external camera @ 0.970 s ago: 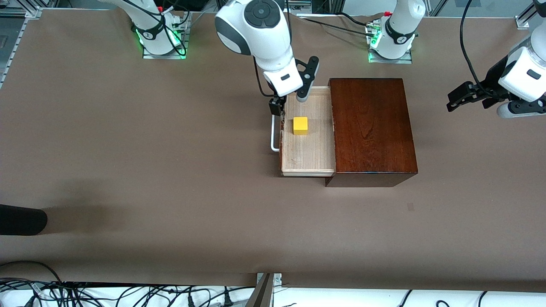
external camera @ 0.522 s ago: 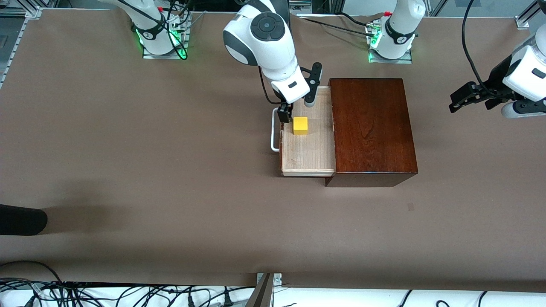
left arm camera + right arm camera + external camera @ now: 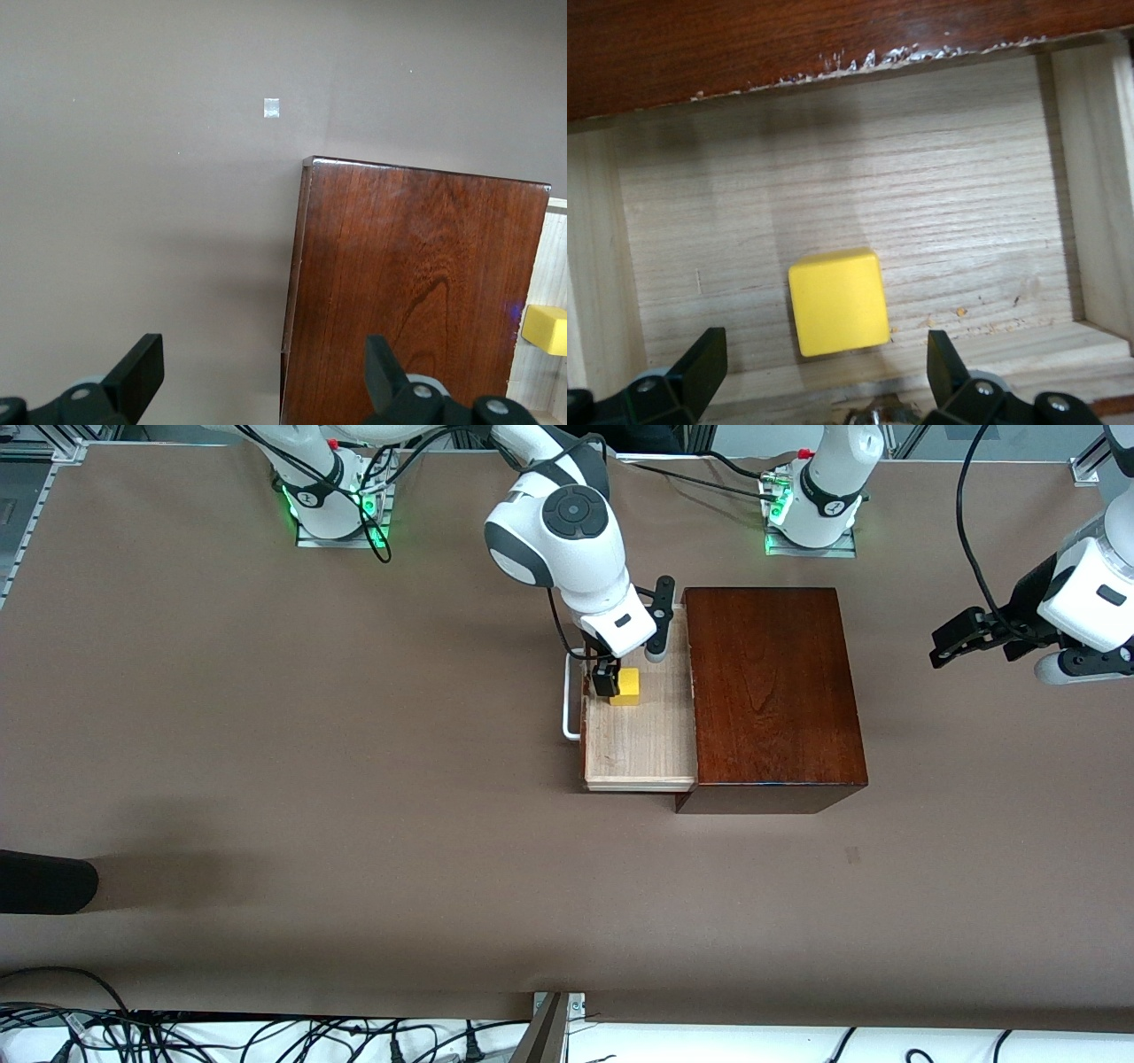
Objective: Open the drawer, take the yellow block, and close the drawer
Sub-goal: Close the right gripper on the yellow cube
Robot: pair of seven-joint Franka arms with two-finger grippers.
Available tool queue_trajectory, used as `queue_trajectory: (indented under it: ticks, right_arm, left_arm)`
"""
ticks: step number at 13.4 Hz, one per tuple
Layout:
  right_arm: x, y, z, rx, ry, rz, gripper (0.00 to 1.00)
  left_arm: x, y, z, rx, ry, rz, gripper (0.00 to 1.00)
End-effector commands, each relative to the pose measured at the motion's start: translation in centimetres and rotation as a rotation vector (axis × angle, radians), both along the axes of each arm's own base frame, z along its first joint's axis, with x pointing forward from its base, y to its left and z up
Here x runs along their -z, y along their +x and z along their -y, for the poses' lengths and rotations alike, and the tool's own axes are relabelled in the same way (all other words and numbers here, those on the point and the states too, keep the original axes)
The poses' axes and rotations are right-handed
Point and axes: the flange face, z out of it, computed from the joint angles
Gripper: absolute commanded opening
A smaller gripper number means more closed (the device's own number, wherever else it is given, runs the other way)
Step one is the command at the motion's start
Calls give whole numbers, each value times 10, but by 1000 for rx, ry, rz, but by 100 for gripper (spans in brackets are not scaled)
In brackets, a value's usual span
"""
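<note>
While the drawer stands pulled out of the one mahogany box toward the right arm's end of the table, the step in hand looks like the pick of the yellow block. One table, one box, one drawer with one white handle, one block, two arms. The block lies on the drawer's floor, near the drawer's front edge and closer to the corner away from the front camera, apart from every wall.

The right gripper hangs over the drawer just above the block, its fingers spread wide and holding nothing; in the right wrist view the block sits between the two fingertips, a little off centre toward one. To do this well, I judge it should centre over the cube, square the pads to two flat faces, drop straight down without grazing the drawer's front wall, and close only once the tips are low on the cube's sides.

The left gripper waits over bare table past the box at the left arm's end, fingers spread, empty.
</note>
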Motion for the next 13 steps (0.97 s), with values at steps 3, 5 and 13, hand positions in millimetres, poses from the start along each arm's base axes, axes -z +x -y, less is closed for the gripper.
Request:
queue_trajectory:
  ticks: [3,5,13]
  right_arm:
    - [17,-4,-14,-32,-12,32,100]
    - [25,-7,-18,-42,-17,33,100]
    - [54,-12,-25,-71,-34,65,100]
  left_arm:
    - [-6,9,-2,14,-7,11,100]
    - [-6,9,-2,14,-7,11,100]
    - [-1,12,0,15,-7,5,100]
